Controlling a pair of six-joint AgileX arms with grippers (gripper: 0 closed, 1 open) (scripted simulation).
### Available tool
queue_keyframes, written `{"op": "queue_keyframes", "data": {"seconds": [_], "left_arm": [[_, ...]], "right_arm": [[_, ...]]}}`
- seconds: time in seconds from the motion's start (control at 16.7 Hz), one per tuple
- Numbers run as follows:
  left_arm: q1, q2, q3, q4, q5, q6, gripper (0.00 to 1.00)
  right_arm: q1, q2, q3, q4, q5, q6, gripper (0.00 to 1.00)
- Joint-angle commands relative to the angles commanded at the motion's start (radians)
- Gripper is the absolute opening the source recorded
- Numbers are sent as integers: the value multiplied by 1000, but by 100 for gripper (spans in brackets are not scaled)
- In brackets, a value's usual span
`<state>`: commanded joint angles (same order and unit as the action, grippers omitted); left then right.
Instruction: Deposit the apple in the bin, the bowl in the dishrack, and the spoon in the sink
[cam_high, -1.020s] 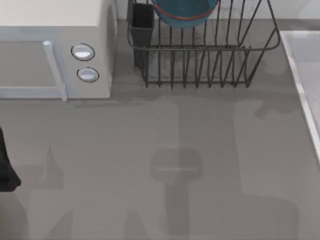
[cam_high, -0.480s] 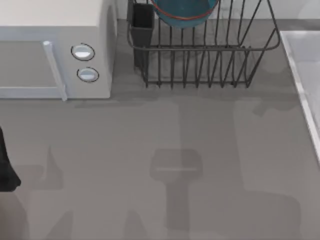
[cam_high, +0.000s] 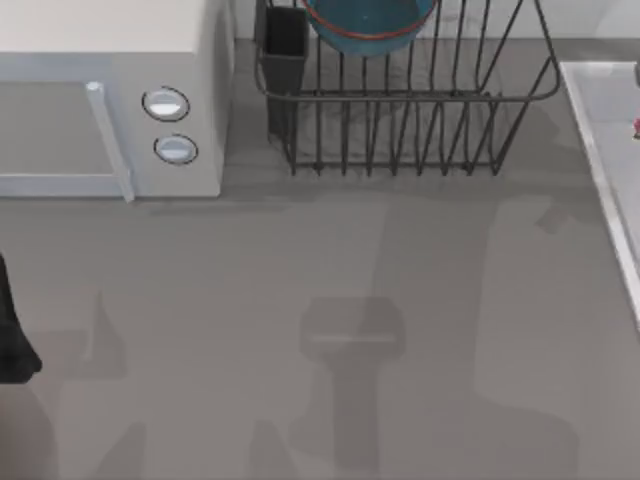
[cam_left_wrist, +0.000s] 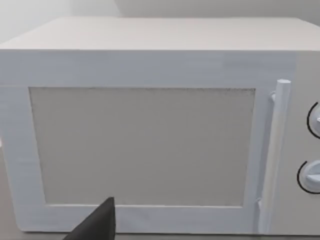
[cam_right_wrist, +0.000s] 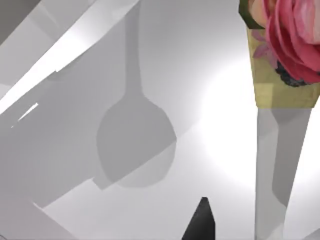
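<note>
The blue bowl (cam_high: 370, 25) with its reddish rim rests inside the dark wire dishrack (cam_high: 400, 100) at the back. Along the table's right side runs the pale sink (cam_high: 600, 170). A pink speck of the spoon (cam_high: 636, 126) shows over it at the picture's edge. In the right wrist view the spoon (cam_right_wrist: 287, 45), with a pink flower pattern and a pale handle, hangs above the sink basin (cam_right_wrist: 200, 75) and casts its shadow there. My right gripper (cam_right_wrist: 230, 227) is shut on it; one dark fingertip (cam_right_wrist: 201, 222) shows. My left gripper (cam_left_wrist: 100, 225) is parked facing the microwave. The apple and the bin are out of view.
A white microwave (cam_high: 110, 100) with two round knobs stands at the back left, its door (cam_left_wrist: 145, 145) close in front of the left wrist camera. A black utensil cup (cam_high: 285, 45) sits on the rack's left corner. Arm shadows lie across the grey tabletop (cam_high: 300, 280).
The right arm's shadow on the table has slid to the right. The spoon's pink tip has come into the top view over the sink. The left arm has not moved.
</note>
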<state>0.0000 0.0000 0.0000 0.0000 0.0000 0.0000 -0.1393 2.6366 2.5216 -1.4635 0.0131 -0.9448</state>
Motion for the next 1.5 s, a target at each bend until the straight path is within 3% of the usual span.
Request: {"op": "queue_keyframes", "data": {"seconds": [0.42, 1.2, 1.5], "left_arm": [[0, 0, 0, 0, 0, 0, 100], [0, 0, 0, 0, 0, 0, 100], [0, 0, 0, 0, 0, 0, 100]], "right_arm": [[0, -32, -86, 72, 1, -1, 0], [0, -32, -86, 72, 1, -1, 98], [0, -32, -86, 72, 1, -1, 100]]}}
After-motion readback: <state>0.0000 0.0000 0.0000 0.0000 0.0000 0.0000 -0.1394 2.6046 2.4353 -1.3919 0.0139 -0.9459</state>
